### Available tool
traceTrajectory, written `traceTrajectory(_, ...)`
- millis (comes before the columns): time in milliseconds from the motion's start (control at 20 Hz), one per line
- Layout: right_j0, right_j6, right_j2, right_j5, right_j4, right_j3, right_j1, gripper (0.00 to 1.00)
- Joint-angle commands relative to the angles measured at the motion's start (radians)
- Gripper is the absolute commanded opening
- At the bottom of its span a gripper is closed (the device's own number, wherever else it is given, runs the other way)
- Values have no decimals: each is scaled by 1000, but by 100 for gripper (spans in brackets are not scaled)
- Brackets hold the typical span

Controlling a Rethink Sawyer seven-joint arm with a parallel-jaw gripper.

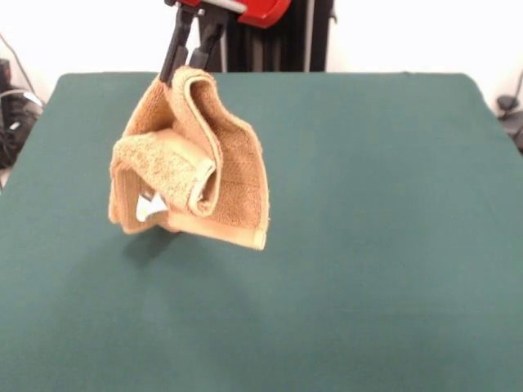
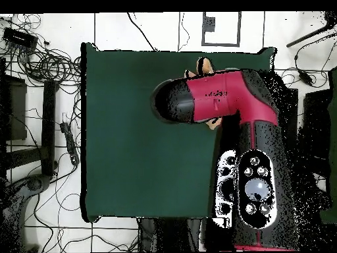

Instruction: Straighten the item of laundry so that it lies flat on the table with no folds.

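Note:
The orange-tan towel (image 1: 192, 163) hangs in the air over the left part of the dark green table (image 1: 368, 245), bunched and folded over itself. Its white label (image 1: 149, 207) shows at the lower left, and its shadow lies on the cloth just below. My gripper (image 1: 185, 69) comes down from the top edge and is shut on the towel's upper corner. In the overhead view my red arm (image 2: 210, 99) covers the gripper and most of the towel. Only small pieces of towel (image 2: 203, 66) show beside the arm, above the table (image 2: 131, 132).
The black pedestal (image 1: 278, 37) stands behind the table's far edge. Cables and dark equipment (image 1: 12, 114) lie off the table's left side in the front view. In the overhead view, cables (image 2: 39, 59) lie on the floor left of the table.

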Motion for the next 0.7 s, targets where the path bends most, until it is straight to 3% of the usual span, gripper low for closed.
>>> traceTrajectory(50,108,322,-98,-94,-97,-15,98,0)
traceTrajectory(350,200,463,-221,-186,-138,-22,143,0)
traceTrajectory(700,320,754,-393,-399,-152,30,246,0)
